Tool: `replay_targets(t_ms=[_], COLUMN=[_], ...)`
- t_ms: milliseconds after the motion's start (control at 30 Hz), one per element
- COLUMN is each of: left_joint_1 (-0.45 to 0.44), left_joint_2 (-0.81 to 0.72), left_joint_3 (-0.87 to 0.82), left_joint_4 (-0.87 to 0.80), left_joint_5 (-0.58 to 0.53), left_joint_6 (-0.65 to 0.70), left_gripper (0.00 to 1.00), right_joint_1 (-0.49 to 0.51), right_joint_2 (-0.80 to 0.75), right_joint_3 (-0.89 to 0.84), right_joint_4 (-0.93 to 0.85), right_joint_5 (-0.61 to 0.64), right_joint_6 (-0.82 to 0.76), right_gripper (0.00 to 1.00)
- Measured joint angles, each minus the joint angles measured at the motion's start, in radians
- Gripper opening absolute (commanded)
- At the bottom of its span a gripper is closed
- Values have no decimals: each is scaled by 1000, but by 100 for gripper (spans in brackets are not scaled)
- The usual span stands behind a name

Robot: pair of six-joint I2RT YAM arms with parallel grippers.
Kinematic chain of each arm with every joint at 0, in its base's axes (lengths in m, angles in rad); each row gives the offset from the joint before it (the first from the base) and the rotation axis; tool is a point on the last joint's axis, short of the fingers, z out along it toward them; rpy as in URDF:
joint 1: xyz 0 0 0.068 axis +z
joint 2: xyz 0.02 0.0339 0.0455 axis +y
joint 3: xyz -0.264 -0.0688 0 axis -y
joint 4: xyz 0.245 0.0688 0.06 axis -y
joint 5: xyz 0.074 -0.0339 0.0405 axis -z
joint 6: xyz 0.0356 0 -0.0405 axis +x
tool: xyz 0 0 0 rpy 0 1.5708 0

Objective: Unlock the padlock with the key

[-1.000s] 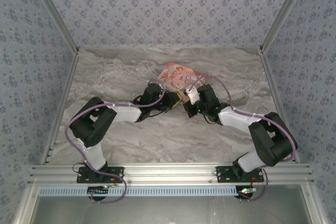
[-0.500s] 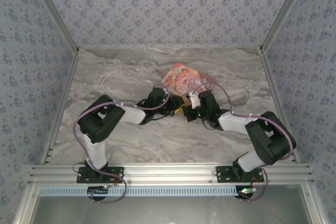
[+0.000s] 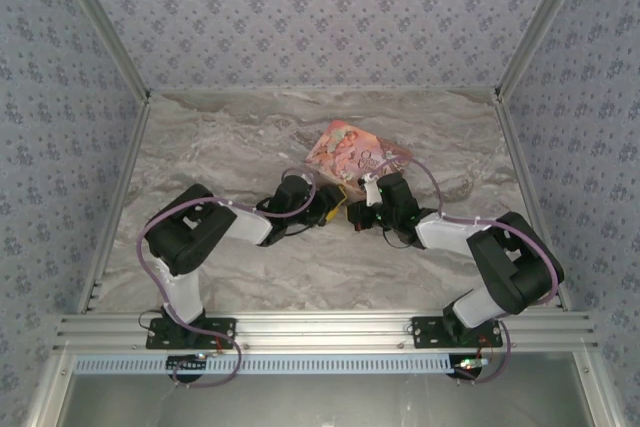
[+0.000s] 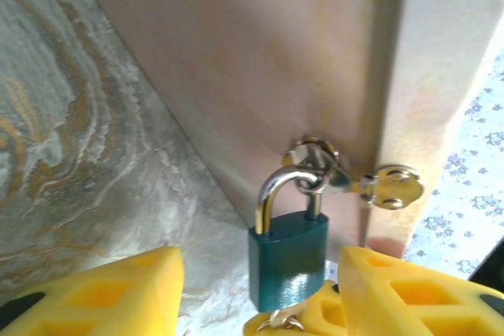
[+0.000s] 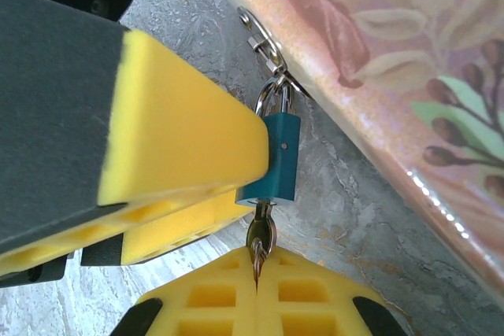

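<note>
Top external view showed a grey marbled table with a pink printed box near its middle. The left gripper and right gripper met nose to nose at the box's near edge. The small teal padlock hung upright against the box's side, its silver shackle threaded through a metal ring on the box. The left gripper's yellow fingers stood apart with the padlock between them, close to one finger and clear of the other, so nothing clamped the lock. The right gripper's pads were pressed together on the head of the key, whose blade sat in the bottom of the padlock. The likely trouble from here was that turning the key would swing the whole loose padlock on its ring instead of working the mechanism. The thin key could also slip or twist out of the soft pads, or the light box could be dragged along. Closing the left fingers on the lock body first would probably guard against this. The overhead view gave the layout of box and arms, but lock and key were too small to make out there. The left wrist view alone showed the shackle through the ring and the gap beside the padlock. The right wrist view alone showed the key seated in the lock and one left finger touching the lock's side.
</note>
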Motion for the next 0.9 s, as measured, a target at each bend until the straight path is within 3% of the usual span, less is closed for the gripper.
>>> replay_targets(t_ms=[167,567,733,900], left_joint_1=[0,0,1,1], left_joint_2=[25,66,64,42], left_joint_3=[0,0,0,0], left_joint_4=[74,151,158,126], left_joint_5=[-4,-19,-19,-23], left_joint_6=[-47,-106,-104,-97], left_gripper=[45,12,0,0], right_joint_1=[0,-16,-33,-34], right_joint_2=[0,0,-13,-106], right_joint_3=[0,1,2,5], right_joint_4=[0,8,-12,-115], right_joint_5=[-7,-37,-58,-25], right_joint_6=[16,44,32,-49], right_gripper=[0,0,34,51])
